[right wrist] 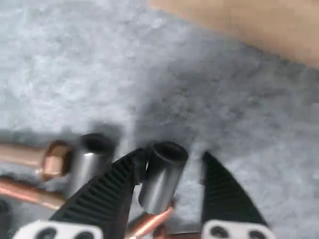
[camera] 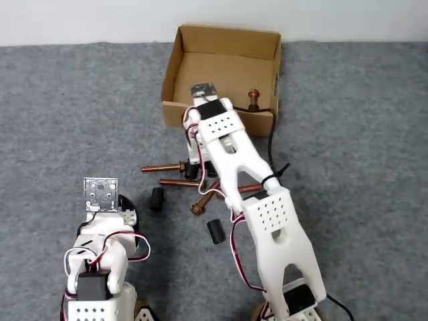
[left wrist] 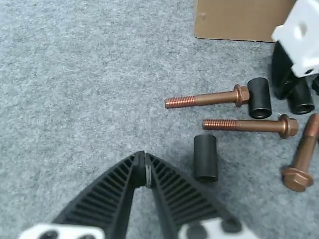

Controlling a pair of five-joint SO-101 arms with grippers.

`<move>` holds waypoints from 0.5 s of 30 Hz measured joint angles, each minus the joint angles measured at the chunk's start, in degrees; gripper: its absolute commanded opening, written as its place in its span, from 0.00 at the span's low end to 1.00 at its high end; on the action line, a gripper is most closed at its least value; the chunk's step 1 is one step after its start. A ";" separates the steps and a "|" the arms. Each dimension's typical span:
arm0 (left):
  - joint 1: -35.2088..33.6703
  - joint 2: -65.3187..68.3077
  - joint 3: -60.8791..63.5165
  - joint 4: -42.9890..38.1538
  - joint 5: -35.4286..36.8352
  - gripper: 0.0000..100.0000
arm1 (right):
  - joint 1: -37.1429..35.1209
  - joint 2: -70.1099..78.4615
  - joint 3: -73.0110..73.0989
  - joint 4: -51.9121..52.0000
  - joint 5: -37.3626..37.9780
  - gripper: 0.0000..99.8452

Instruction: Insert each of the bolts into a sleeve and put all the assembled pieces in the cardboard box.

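Left gripper (left wrist: pixel 144 162) above grey carpet (left wrist: pixel 75 74), white wall (camera: pixel 80 20) beyond

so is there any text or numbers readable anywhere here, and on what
None: no word, number or sign can be read in any view.
The walls of the cardboard box look plain.
The bolts and the black sleeves show no marks that can be made out.

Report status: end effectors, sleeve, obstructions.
Left end effector shut, empty. Right end effector open, straddling black cylindrical sleeve. Copper-coloured threaded bolt tip right beside it.
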 measured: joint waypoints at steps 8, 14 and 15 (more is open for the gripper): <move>0.00 0.00 0.00 0.00 0.00 0.00 | 0.35 -0.18 -2.55 4.92 0.09 0.01; 0.00 0.00 0.00 0.00 0.00 0.00 | 0.00 -5.54 -6.95 11.08 -1.05 0.01; 0.00 0.00 0.00 0.00 0.00 0.00 | 0.09 -7.21 -6.95 11.08 -1.49 0.01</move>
